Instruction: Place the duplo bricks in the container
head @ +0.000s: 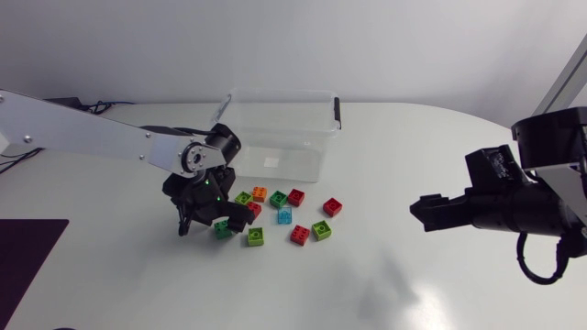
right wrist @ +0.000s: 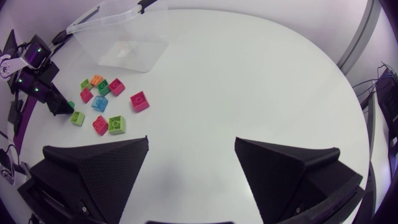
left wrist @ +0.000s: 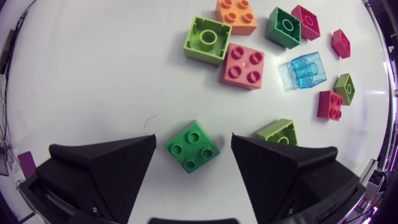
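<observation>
While both arms stand over the white table (head: 413, 293), noted as follows. The left arm (head: 92, 133) comes in from its side and angles down to the brick cluster. The right arm (head: 541, 174) sits well apart from it, over bare table.

The clear container (head: 280, 96) stands upright at the far side, just behind the cluster.

The left gripper (left wrist: 193, 142) is low over the table, fingers spread. The right gripper (right wrist: 191, 146) is also spread, with nothing between its fingers.

A green brick (left wrist: 192, 147) lies studs up between the left fingers, with a gap on each side. A lime brick (left wrist: 278, 131) sits just beside one finger. Ahead lie another lime brick (left wrist: 207, 39), a pink-red brick (left wrist: 242, 65), an orange brick (left wrist: 237, 14) and a clear blue brick (left wrist: 305, 70) lying tilted. All are on the table, outside the container.
</observation>
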